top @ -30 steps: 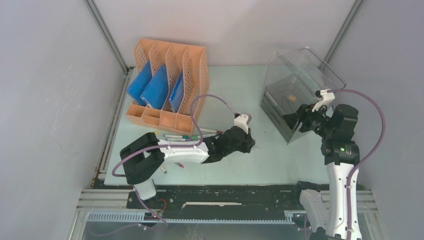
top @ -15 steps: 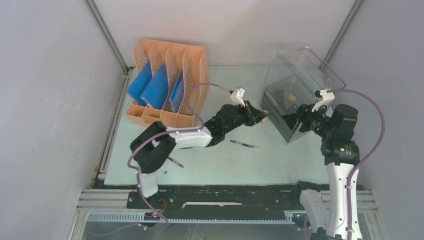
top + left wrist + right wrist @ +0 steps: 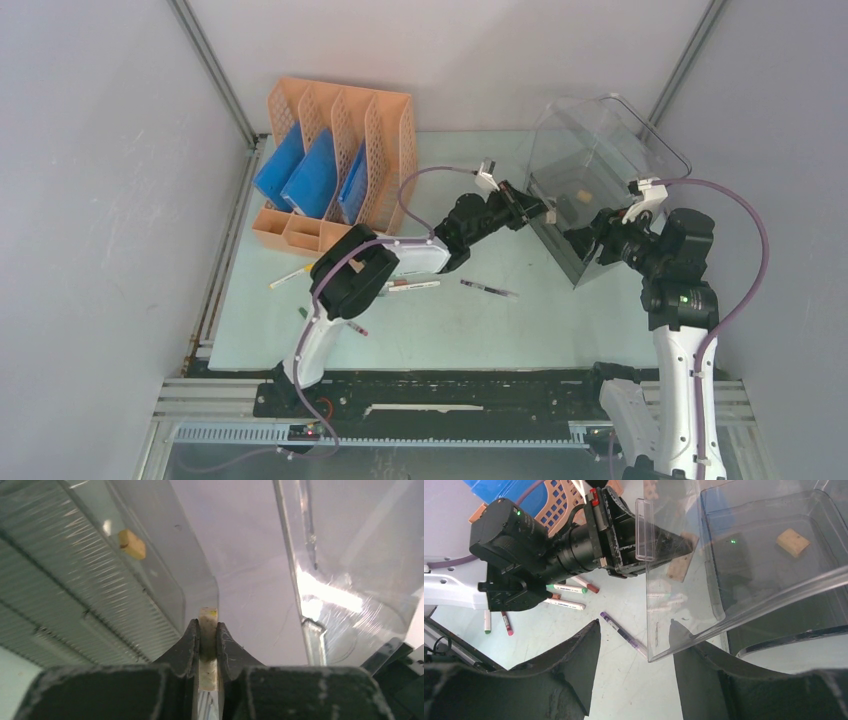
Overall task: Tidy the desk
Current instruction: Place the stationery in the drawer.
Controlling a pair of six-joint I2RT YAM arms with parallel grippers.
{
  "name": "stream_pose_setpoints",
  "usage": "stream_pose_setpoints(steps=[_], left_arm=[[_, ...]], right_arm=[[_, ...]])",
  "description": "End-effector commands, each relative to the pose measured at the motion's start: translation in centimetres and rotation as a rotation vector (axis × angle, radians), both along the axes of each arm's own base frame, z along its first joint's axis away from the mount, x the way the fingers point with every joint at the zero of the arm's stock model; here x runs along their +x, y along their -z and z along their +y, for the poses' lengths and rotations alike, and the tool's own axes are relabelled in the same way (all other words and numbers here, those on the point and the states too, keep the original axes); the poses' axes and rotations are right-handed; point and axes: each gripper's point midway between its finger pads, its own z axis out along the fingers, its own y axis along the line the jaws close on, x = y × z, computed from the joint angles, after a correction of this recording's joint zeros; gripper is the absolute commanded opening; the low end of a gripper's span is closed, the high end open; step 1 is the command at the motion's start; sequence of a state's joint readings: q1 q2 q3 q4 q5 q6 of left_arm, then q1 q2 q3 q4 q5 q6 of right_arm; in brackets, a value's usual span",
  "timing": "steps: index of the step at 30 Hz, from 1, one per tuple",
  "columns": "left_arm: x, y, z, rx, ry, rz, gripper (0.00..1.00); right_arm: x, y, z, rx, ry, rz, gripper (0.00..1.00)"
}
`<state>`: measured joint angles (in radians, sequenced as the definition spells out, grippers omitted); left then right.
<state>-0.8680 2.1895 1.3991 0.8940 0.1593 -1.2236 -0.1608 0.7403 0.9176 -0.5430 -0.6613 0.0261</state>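
While the left gripper pinches a small cream block tight, much of that block sticks out past its fingers, and the clear drawer box straight ahead smears whatever lies beyond, save a second tan block inside, up and left. The right gripper is spread wide with the box's front corner in its gap; whether either pad touches plastic I cannot tell. Beneath both tools lies the desk, a purple pen under the right one's gap.
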Motion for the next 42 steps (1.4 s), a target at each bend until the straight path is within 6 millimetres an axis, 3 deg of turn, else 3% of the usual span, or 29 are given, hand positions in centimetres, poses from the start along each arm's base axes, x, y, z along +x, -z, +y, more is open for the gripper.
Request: stream_pose_setpoints(steps=[1, 12, 20, 30, 42], left_arm=[[0.8, -3.8, -0.7, -0.15, 0.015, 0.008, 0.0], [3.4, -4.2, -2.0, -0.224, -0.04, 0.087, 0.0], [5.2, -3.1, -1.8, -0.183, -0.155, 0.167, 0.05], [6.1, -1.6, -2.0, -0.055, -0.267, 0.258, 0.13], [6.8, -2.2, -3.4, -0.023, -0.271, 0.309, 0.2]], right_arm=[[0.0, -2.5, 0.6, -0.025, -0.039, -0.102, 0.62], [-0.1, -2.6, 0.6, -0.029, -0.037, -0.107, 0.62], [-0.1, -2.6, 0.6, -0.03, -0.037, -0.107, 0.62], [-0.1, -2.6, 0.6, -0.032, -0.036, -0.111, 0.62], [-0.1, -2.6, 0.6, -0.036, -0.031, -0.112, 0.62]])
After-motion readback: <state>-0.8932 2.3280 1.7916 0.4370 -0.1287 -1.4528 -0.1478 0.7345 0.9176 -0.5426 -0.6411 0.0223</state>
